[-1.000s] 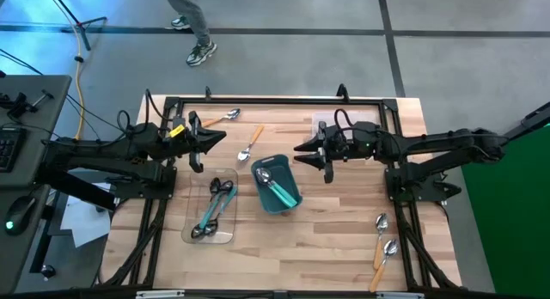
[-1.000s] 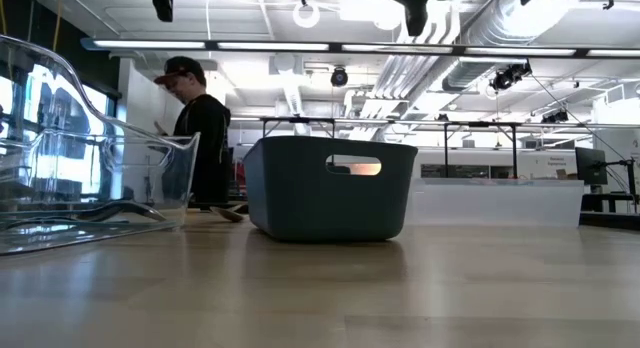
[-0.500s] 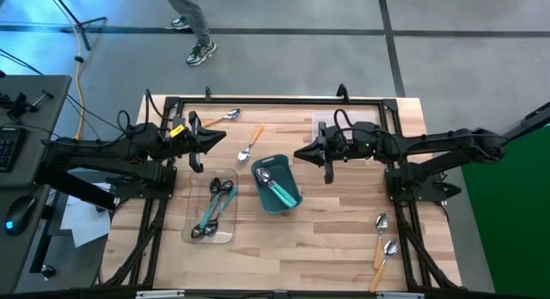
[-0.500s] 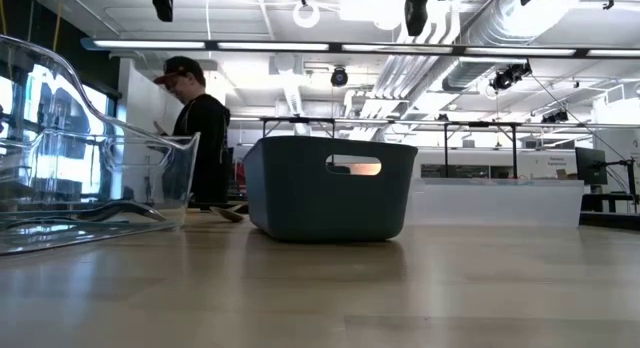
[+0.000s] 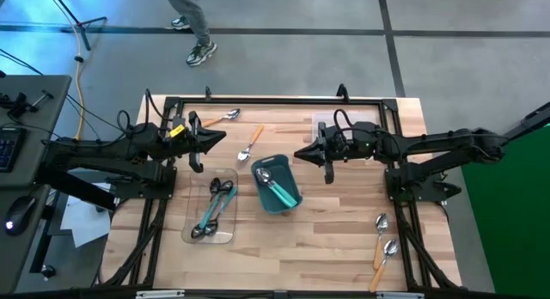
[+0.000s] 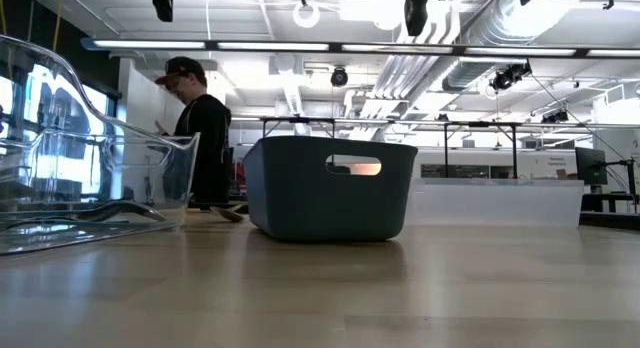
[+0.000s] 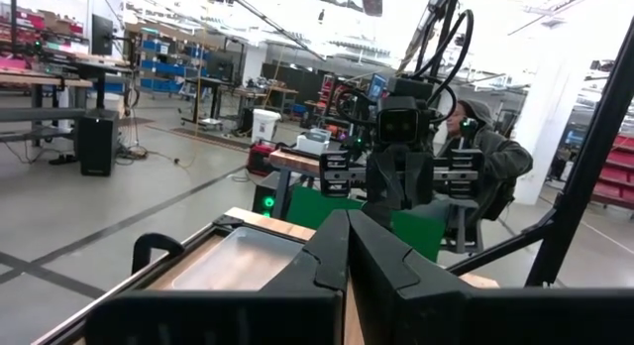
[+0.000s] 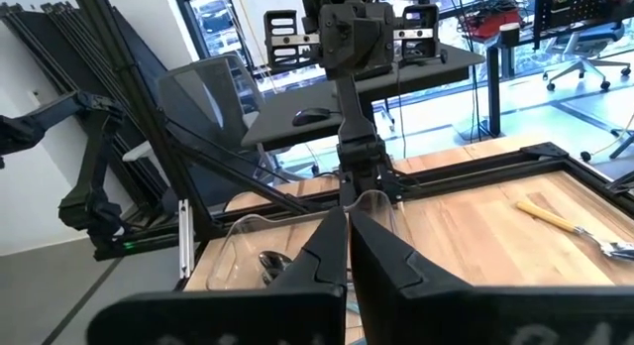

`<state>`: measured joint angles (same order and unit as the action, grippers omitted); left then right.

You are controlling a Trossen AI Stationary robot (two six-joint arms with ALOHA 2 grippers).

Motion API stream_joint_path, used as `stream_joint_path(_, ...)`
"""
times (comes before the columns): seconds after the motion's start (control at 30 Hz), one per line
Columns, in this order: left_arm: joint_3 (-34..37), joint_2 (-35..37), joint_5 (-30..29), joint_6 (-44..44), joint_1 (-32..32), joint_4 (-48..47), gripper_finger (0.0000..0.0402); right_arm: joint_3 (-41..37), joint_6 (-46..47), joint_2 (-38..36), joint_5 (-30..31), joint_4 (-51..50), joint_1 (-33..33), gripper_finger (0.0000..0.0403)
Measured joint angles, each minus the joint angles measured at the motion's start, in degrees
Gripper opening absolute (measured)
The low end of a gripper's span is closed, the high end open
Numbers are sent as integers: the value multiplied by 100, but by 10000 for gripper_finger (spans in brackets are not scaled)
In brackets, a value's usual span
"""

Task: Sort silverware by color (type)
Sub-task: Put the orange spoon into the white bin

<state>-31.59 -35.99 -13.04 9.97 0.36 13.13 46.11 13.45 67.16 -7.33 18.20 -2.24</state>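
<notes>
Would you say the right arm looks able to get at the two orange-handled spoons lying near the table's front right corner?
Probably yes. The two orange-handled spoons lie bare on the wooden table on the right arm's own side, with nothing over or beside them. The right gripper, shut and empty, hangs mid-table by the teal rectangular bin and would need to swing back.

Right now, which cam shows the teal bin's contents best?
The high view: it looks straight down into the teal bin, showing teal-handled spoons inside. The low view shows only the bin's outer wall and handle slot, nothing inside. Neither wrist view clearly shows the bin.
</notes>
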Motion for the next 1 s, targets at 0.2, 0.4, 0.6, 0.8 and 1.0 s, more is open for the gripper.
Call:
stream_joint_path(0.2, 0, 0, 2, 24, 0, 0, 20, 0, -2, 0, 0, 0, 0, 0)
stream_joint_path(0.4, 0, -16, 0, 27, 0, -14, 85, 0, -2, 0, 2, 0, 0, 0)
stream_joint_path(0.6, 0, -52, 2, 33, 0, -66, 146, 0, -2, 0, 2, 1, 0, 0)
stream_joint_path(0.8, 0, -74, 2, 44, 0, -59, 170, 0, -2, 0, 2, 1, 0, 0)
stream_joint_path(1.0, 0, -76, -1, 199, 1, -139, 172, 0, -2, 0, 2, 2, 0, 0)
